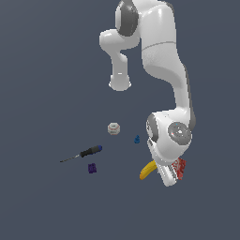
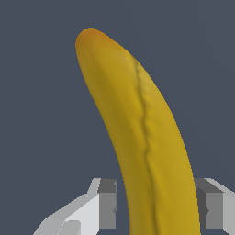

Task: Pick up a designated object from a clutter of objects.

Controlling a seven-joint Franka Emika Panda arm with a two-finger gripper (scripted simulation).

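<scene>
The yellow banana (image 1: 147,170) lies on the dark floor, partly hidden under my hand. In the wrist view the banana (image 2: 137,133) fills the frame, its orange-brown tip pointing away from my hand. My gripper (image 2: 156,204) straddles the banana's thick end, one finger (image 2: 108,206) on each side. A narrow gap shows on one side, and the other finger sits at the banana's edge. The gripper looks open around it. In the exterior view my hand (image 1: 165,176) is low over the banana and its fingertips are hidden.
A red can (image 1: 180,168) sits right behind my hand, partly hidden. A tiny blue piece (image 1: 137,139), a whitish round ball (image 1: 114,128), a blue-handled screwdriver (image 1: 84,153) and a small purple block (image 1: 92,168) lie toward the exterior view's left.
</scene>
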